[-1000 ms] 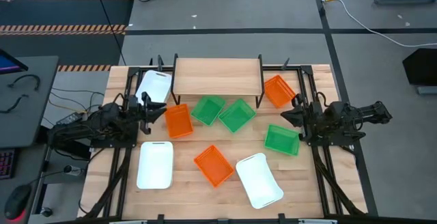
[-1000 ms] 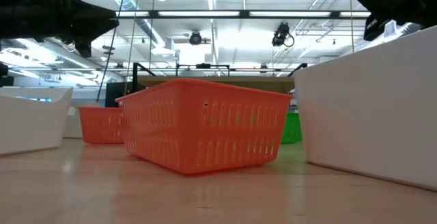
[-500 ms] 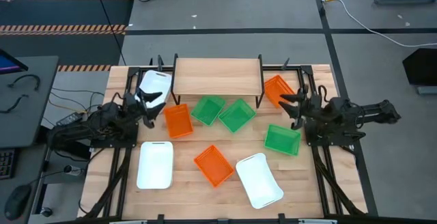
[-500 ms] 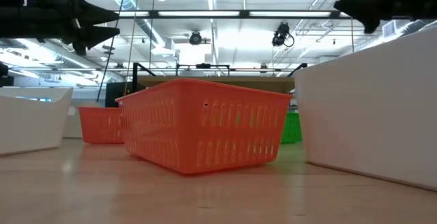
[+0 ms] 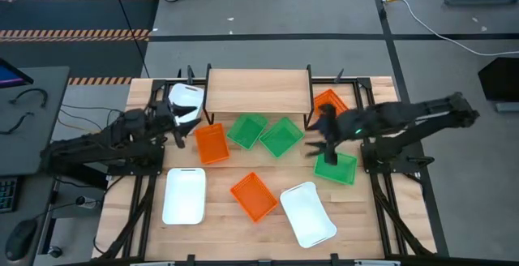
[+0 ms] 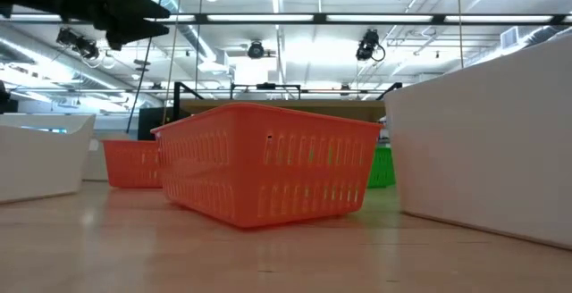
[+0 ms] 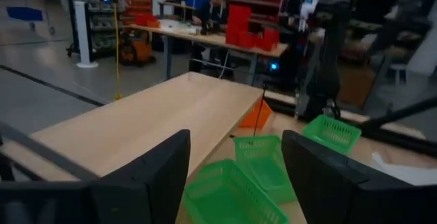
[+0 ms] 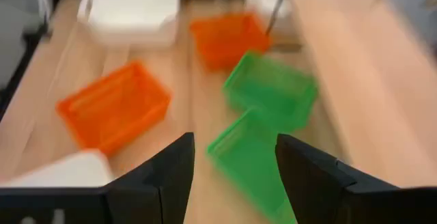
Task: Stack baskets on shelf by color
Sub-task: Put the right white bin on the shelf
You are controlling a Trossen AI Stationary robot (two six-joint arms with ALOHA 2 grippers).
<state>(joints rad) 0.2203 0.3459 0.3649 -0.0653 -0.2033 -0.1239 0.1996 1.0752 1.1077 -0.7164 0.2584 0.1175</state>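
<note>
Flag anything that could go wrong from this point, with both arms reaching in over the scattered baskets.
The open right gripper hangs by two green baskets that sit close together, so gripping one may bump the other. The open left gripper hovers between a white basket and an orange basket, close to the shelf leg; it could clip any of them.

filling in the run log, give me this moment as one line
left gripper: open, by white basket | right gripper: open, over table between green baskets | shelf: no baskets | stacked: none
</note>
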